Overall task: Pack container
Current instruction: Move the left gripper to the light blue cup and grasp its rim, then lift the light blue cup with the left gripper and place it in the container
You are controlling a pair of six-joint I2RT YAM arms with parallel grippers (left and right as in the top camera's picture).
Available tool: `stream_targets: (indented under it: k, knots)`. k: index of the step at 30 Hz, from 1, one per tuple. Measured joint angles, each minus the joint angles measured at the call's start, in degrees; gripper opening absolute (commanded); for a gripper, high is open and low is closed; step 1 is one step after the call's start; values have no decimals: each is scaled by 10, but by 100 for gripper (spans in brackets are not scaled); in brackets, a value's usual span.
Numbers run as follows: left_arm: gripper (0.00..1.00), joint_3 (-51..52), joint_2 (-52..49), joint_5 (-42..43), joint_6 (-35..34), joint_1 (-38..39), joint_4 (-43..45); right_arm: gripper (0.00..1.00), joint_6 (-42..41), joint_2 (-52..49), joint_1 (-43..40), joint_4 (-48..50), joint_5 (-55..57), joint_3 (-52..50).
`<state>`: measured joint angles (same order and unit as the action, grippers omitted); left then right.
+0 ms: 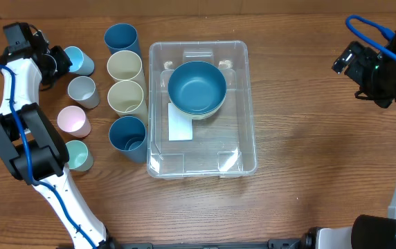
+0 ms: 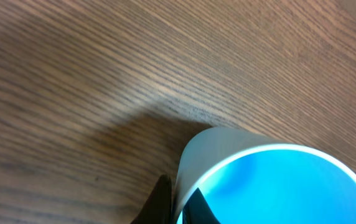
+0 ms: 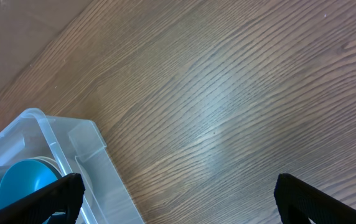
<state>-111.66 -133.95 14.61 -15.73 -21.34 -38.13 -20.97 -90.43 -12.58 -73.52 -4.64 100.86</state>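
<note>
With your left jaws clamped on the light-blue cup (image 1: 84, 62) and right jaws gaping empty, you needed a straight lift.

Bright, even light. Glare streaks the table (image 3: 221, 112); the container (image 1: 205, 149) glints; the close light-blue cup (image 2: 277, 186) is blurred, its shadow falling left.

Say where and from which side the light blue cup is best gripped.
Grip the light blue cup at its rim wall, one finger inside, one outside, from its left: it stands mouth up, and no cup crowds that side. The left tool is shut on it so.
</note>
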Motion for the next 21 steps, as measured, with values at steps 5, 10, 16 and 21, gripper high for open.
stream_targets:
  k: [5,10,16,21]
  knots:
    - [4,-90,-3,-5,1,0,-87,100,0,0,0,0,0,0]
    - [4,-248,-6,-15,1,0,-224,100,0,0,0,0,0,0]
    - [4,-463,-4,-29,7,17,-409,100,0,0,0,0,0,0]
    - [4,-586,9,-52,11,68,-515,100,0,0,0,0,0,0]
